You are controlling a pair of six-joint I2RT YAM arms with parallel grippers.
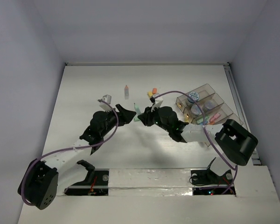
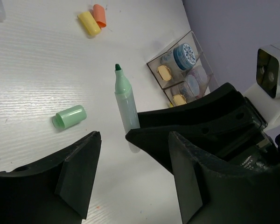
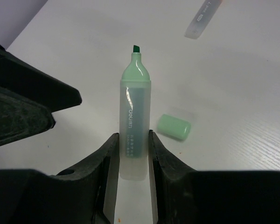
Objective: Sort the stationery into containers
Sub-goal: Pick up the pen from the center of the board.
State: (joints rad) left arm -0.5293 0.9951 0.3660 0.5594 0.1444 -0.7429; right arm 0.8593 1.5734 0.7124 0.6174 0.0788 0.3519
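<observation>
An uncapped pale green highlighter pen (image 3: 134, 112) lies low over the table, and my right gripper (image 3: 133, 135) is shut on its barrel, tip pointing away. Its green cap (image 3: 174, 127) lies loose on the table just right of it. My left gripper (image 2: 133, 140) faces the right one with its jaws apart and nothing between them; the pen's rear end (image 2: 126, 109) and the cap (image 2: 69, 116) lie just beyond its fingertips. From above, both grippers meet mid-table around the pen (image 1: 137, 113). The smoky clear organiser tray (image 1: 214, 100) stands at the right with round tubs (image 1: 192, 97) inside.
A yellow piece (image 2: 89, 23) and an orange piece (image 2: 100, 15) lie side by side beyond the pen. An orange-capped pen (image 1: 126, 91) lies farther back.
</observation>
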